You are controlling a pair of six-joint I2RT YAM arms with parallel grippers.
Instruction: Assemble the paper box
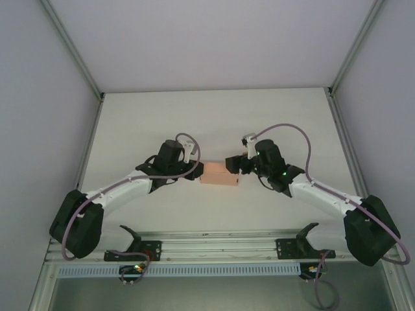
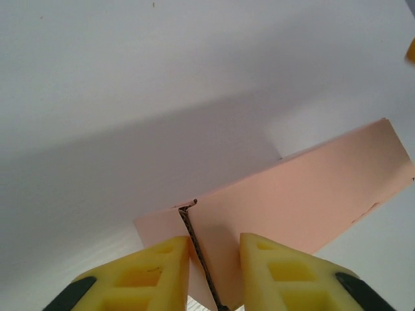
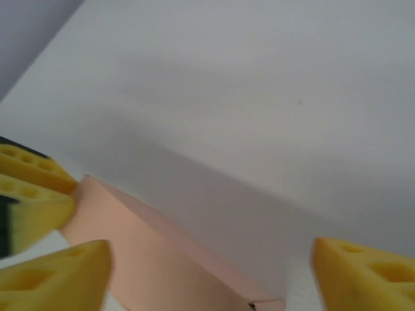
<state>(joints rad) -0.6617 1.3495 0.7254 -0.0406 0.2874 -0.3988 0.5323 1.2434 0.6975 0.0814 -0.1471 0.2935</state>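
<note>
Crushing is your main worry here. The paper box [image 1: 218, 175] sits in the middle of the worktop [image 1: 214, 116], folded into a small oblong shape, with one claw at each end. Your left claw [image 2: 214, 278] straddles an upright card edge at its end of the box. Its fingers [image 2: 162, 272] are only narrowly apart, and the left wrist view does not show whether they actually bite the card. Your right claw [image 3: 207, 259] stands wide apart around the opposite end.

The card looks thin, so I'd judge that closing the right claw hard, or driving the two arms toward each other, would buckle a wall or spring a crease. If the left claw's hold is loose, a nudge from the right could slide the whole box across the smooth worktop instead of seating a flap. A tuck started off-line would likely jam and crumple that flap.
</note>
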